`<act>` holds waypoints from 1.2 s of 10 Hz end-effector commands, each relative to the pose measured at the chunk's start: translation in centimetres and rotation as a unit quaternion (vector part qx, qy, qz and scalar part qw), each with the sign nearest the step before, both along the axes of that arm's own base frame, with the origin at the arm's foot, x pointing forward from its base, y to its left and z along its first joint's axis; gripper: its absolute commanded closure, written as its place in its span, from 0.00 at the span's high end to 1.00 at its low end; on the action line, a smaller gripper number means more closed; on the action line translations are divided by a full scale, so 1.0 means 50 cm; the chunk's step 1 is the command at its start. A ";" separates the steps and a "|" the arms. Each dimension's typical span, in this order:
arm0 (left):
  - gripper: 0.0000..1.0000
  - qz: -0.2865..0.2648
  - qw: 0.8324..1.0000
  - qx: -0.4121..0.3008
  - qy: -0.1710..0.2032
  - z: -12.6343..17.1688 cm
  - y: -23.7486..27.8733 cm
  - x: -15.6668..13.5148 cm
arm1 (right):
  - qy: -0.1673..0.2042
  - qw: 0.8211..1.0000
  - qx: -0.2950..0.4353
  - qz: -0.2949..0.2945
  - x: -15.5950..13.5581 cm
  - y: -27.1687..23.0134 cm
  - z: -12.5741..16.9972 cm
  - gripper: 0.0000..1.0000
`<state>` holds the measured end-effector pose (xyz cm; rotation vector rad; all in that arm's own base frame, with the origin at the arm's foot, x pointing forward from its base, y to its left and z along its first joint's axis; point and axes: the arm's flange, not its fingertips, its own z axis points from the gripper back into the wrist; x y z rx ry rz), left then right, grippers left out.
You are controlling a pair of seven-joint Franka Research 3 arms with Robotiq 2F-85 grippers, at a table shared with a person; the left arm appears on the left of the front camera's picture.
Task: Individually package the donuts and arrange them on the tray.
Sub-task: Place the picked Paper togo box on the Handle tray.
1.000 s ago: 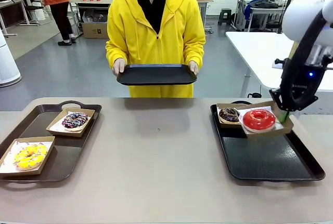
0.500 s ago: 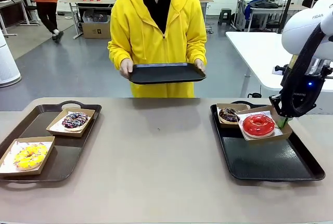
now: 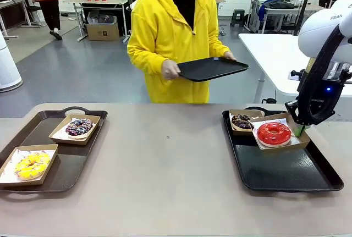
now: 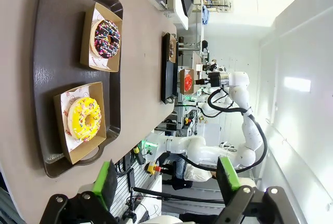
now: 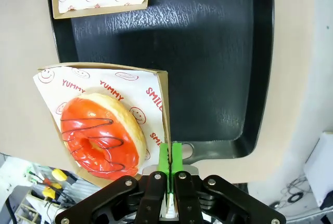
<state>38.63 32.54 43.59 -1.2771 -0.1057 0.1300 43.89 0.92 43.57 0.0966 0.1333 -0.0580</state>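
Now right claw (image 5: 170,162) pinching red donut's box (image 5: 156,86) wall; left claw (image 4: 165,178) wide, empty.

"YUMMY" and "SMILE" in red on paper liner (image 5: 136,91) under red-glazed donut (image 5: 101,135)
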 end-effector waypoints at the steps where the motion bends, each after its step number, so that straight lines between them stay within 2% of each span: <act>1: 1.00 0.007 1.000 0.003 0.007 0.006 -0.004 -0.003 | 0.002 1.000 0.001 -0.001 -0.003 -0.003 0.006 0.01; 4: 1.00 0.007 1.000 0.003 0.007 0.006 -0.004 -0.003 | -0.009 1.000 -0.002 0.003 -0.002 -0.002 -0.013 0.01; 12: 1.00 0.007 1.000 0.003 0.007 0.006 -0.004 -0.003 | -0.020 1.000 0.007 -0.015 -0.015 -0.024 -0.144 0.01</act>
